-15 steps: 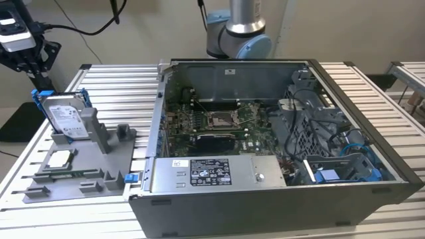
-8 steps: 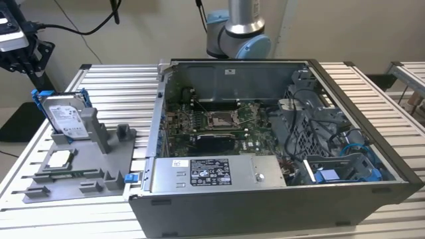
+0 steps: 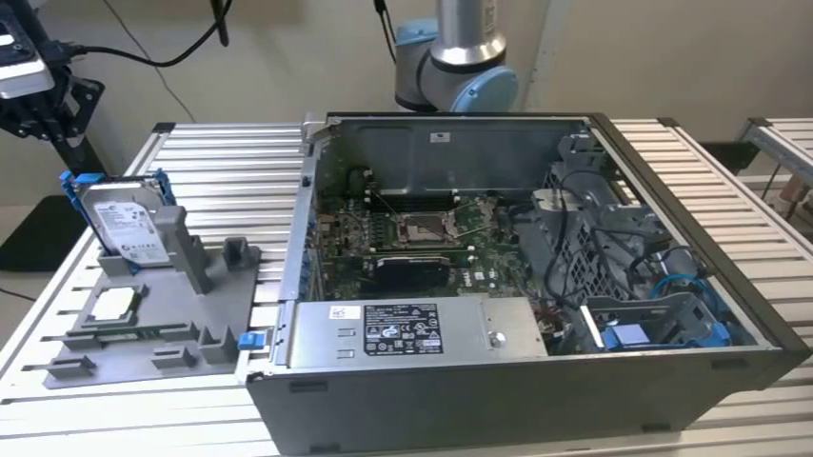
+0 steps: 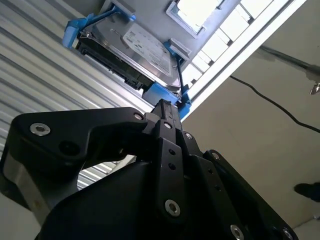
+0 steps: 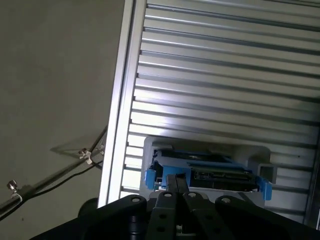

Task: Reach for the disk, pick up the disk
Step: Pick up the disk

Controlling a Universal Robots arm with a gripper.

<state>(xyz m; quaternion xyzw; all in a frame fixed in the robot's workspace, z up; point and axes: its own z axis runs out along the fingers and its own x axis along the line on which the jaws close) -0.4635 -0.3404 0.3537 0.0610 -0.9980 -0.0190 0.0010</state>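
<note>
The disk [image 3: 128, 225], a silver hard drive with a white label in a thin blue bracket, stands on edge in a grey holder [image 3: 190, 286] at the exterior view's left. My gripper [image 3: 69, 152] hangs just above and beside the disk's upper corner, apart from it. In the second wrist view the black fingers [image 4: 165, 112] come together into one tip, shut on nothing, pointing at the blue bracket of the disk [image 4: 142, 47]. In the first wrist view my gripper [image 5: 175, 181] sits right over the disk's edge [image 5: 210, 167].
An open computer case [image 3: 508, 286] with its motherboard and cables takes up the middle and right of the slatted metal table [image 3: 228, 143]. A small square chip [image 3: 112, 303] lies in the grey holder. The table's edge and the floor with cables [image 5: 60, 175] lie just beyond the disk.
</note>
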